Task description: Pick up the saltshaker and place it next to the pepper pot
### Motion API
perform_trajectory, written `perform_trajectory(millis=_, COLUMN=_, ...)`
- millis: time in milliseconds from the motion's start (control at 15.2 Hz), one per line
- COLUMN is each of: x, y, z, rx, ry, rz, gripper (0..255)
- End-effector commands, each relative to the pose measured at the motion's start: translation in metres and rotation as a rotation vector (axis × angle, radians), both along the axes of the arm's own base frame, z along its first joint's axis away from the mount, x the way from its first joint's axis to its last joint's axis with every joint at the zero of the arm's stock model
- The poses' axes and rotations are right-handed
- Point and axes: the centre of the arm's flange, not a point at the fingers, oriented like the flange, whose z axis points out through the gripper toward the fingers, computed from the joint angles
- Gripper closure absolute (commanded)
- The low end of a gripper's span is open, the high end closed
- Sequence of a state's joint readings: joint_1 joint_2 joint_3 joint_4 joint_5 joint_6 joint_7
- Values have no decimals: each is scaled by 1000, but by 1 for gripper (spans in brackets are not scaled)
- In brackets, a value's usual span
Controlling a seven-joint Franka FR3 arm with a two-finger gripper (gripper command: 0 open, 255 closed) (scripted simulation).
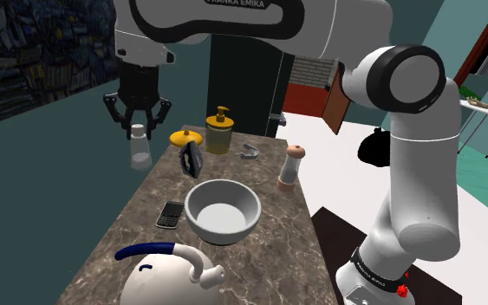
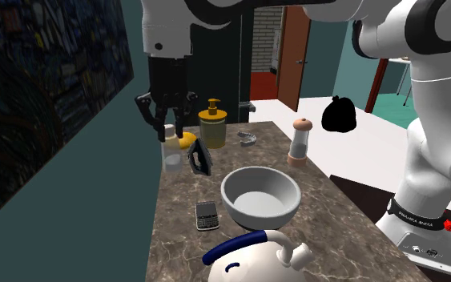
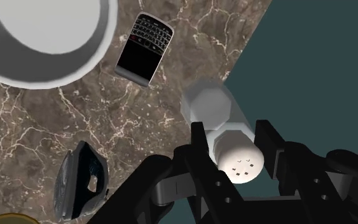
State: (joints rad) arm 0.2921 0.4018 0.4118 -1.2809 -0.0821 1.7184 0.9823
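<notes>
The saltshaker (image 1: 139,147) (image 2: 171,152) (image 3: 234,156), pale with a holed white cap, is held upright in the air by the marble table's (image 1: 276,243) far edge on the shoulder view's left. My gripper (image 1: 138,130) (image 2: 167,128) (image 3: 231,127) hangs straight above it, closed, with a black finger on each side of the cap. The fingers clasp it. The pepper pot (image 1: 291,166) (image 2: 299,142), a tall mill with a tan top, stands across the table near the opposite edge.
A white bowl (image 1: 223,210) (image 3: 37,32) sits mid-table beside a black phone (image 1: 172,213) (image 3: 144,48). A dark iron (image 1: 190,158) (image 3: 79,181), a yellow soap dispenser (image 1: 219,132) and a yellow lid (image 1: 185,138) stand close to the shaker. A white kettle (image 1: 168,273) fills the near end.
</notes>
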Motion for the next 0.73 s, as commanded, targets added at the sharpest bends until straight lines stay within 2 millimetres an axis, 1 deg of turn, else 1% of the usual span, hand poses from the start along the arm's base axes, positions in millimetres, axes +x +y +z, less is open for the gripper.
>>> perform_trajectory(millis=0, x=0, y=0, z=10, rx=0, ry=0, rz=0, gripper=255)
perform_trajectory(millis=660, x=0, y=0, z=63, rx=0, ry=0, rz=0, gripper=255)
